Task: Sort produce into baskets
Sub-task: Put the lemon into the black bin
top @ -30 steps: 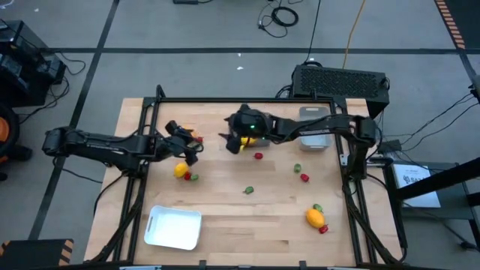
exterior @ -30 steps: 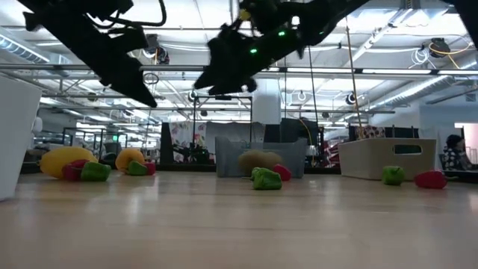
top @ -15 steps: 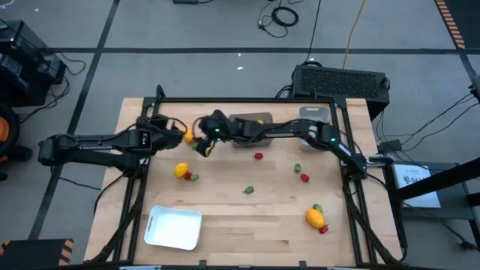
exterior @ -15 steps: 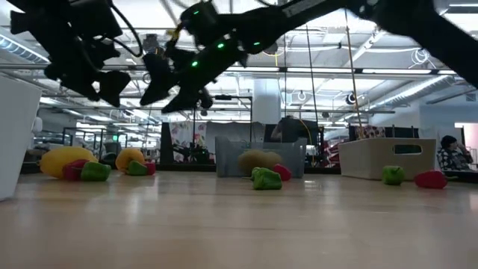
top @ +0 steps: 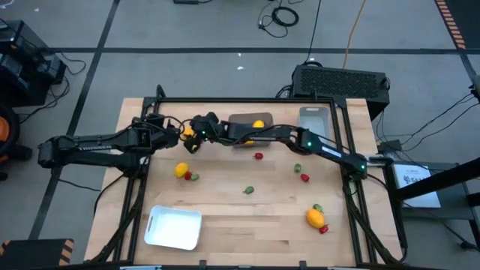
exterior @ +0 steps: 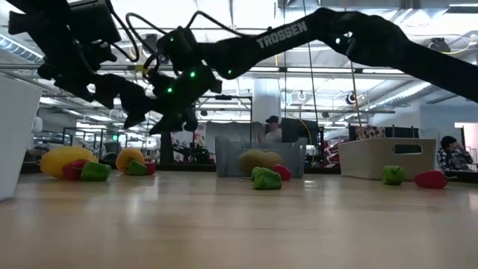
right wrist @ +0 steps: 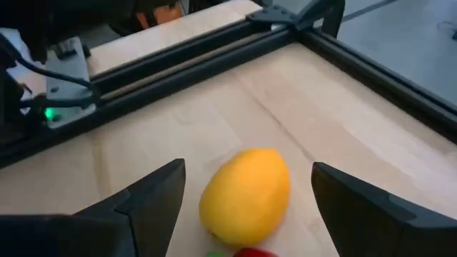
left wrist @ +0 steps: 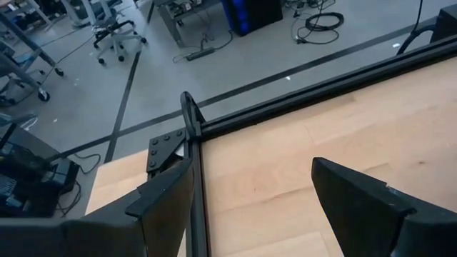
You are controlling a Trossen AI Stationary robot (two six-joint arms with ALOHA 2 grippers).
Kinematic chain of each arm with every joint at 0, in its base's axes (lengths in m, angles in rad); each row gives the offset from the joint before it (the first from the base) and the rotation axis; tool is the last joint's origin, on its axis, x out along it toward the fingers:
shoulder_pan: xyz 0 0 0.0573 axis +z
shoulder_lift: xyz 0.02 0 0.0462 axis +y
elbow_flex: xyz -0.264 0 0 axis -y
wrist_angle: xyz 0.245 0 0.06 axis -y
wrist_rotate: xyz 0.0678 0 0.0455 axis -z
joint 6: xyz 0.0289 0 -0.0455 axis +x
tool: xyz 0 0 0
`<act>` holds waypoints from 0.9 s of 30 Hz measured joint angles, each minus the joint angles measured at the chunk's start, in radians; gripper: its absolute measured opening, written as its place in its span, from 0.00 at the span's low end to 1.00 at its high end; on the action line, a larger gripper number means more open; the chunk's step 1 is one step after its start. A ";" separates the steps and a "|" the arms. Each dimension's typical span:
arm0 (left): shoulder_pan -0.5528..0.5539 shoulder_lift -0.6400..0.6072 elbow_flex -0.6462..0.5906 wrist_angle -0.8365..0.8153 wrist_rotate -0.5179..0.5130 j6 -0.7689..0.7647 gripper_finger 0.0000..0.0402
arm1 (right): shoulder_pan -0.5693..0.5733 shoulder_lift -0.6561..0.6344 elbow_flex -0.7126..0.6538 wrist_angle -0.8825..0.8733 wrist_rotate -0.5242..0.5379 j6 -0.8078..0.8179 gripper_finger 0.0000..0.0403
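Note:
A yellow lemon-like fruit [right wrist: 246,196] lies on the table near its far left, with a tiny red piece [right wrist: 250,251] beside it. My right gripper [right wrist: 248,171] is stretched across the table to it [top: 196,136] and stands open, its fingers still in the air above the fruit. My left gripper [left wrist: 250,193] hangs open close by [top: 169,128], over the far left corner, with nothing between its fingers. The dark grey bin [top: 241,137] at the far middle holds a yellow fruit [top: 259,124].
The pale grey bin [top: 313,116] stands at the far right and the white tray [top: 174,227] at the near left. More fruit lies loose: a yellow one with red and green pieces [top: 181,170], an orange one [top: 315,217], and small red and green pieces mid-table [top: 258,156] [top: 298,168].
My right gripper has swept from over the dark grey bin toward the table's left edge and come down above the yellow fruit, staying open. My left gripper has drawn back toward the far left corner and turned about its wrist.

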 joint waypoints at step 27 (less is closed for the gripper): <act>0.000 0.000 0.000 0.008 0.002 0.002 0.72 | -0.002 0.095 0.000 0.201 0.049 -0.012 0.73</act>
